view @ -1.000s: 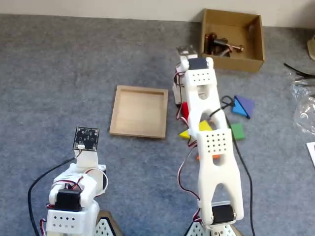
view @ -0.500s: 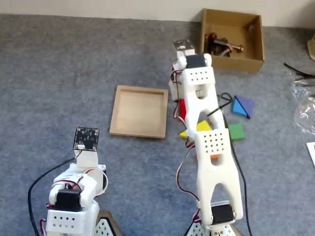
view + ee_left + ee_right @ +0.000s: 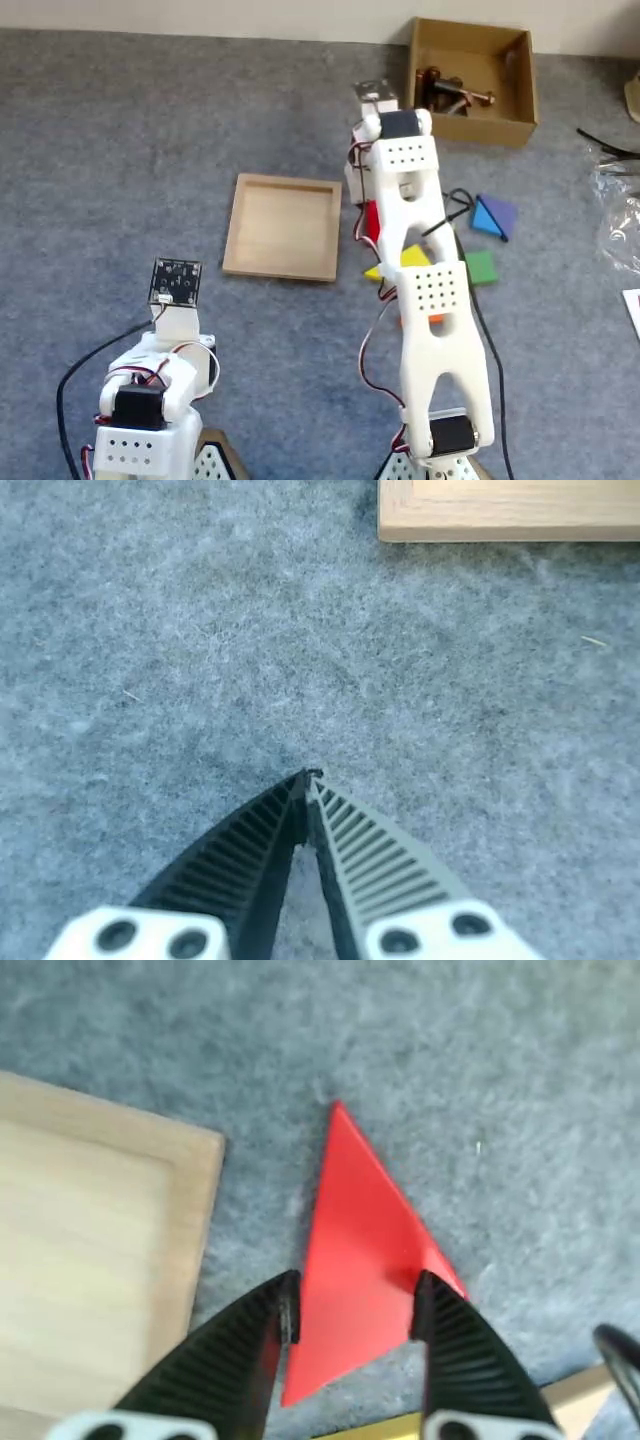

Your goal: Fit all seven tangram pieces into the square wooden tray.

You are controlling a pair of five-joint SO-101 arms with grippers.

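Observation:
The square wooden tray (image 3: 283,227) lies empty on the grey carpet; one of its corners (image 3: 500,520) is in the left wrist view. A red triangle (image 3: 360,1260) lies flat just beside the tray's edge (image 3: 190,1220). My right gripper (image 3: 355,1305) is open and low over it, one finger on each side. In the high view the right arm (image 3: 405,190) covers most of the red triangle (image 3: 374,222). A yellow piece, a green square (image 3: 481,266), a blue triangle (image 3: 486,216) and an orange piece (image 3: 432,320) lie around that arm. My left gripper (image 3: 308,777) is shut above bare carpet, short of the tray.
A cardboard box (image 3: 470,70) with metal parts stands at the back right. A black cable (image 3: 462,208) runs among the loose pieces. Plastic wrapping (image 3: 620,225) sits at the right edge. The left arm (image 3: 150,400) rests at the front left.
The right arm has risen slightly over the red triangle. The left arm has not moved.

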